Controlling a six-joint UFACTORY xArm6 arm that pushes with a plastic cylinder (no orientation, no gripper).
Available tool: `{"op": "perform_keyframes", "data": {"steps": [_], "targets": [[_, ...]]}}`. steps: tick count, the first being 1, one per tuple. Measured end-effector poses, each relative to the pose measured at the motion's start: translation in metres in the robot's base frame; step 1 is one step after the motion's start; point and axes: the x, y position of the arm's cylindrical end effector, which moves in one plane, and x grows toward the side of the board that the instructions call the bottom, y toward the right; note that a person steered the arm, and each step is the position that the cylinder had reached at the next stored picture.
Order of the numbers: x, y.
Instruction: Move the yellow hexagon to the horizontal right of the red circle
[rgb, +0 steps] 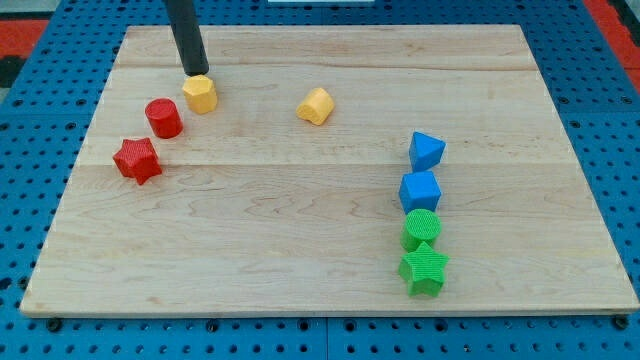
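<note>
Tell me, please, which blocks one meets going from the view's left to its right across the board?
red star → red circle → yellow hexagon, with my tip at its top edge → second yellow block. The blue and green blocks at the right stack vertically, so their order is unclear.

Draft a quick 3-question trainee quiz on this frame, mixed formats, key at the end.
1. True or false: my tip sits at the upper-left edge of the yellow hexagon.
2. Which block lies just to the lower left of the red circle? A) the red star B) the blue cube C) the green star
3. Fill in: the column at the view's right holds two blue blocks above two ____ ones.

Key: 1 true; 2 A; 3 green. The other yellow block sits alone near the board's upper middle.
</note>
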Motion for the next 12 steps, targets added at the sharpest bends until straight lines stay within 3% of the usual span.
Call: {"op": "perform_keyframes", "data": {"steps": [3,6,8,10,11,12], "targets": [[0.002,0.033],[-0.003,0.021],[0.039,0.008],[0.040,0.059],[0.011,0.031],[0.032,-0.023]]}}
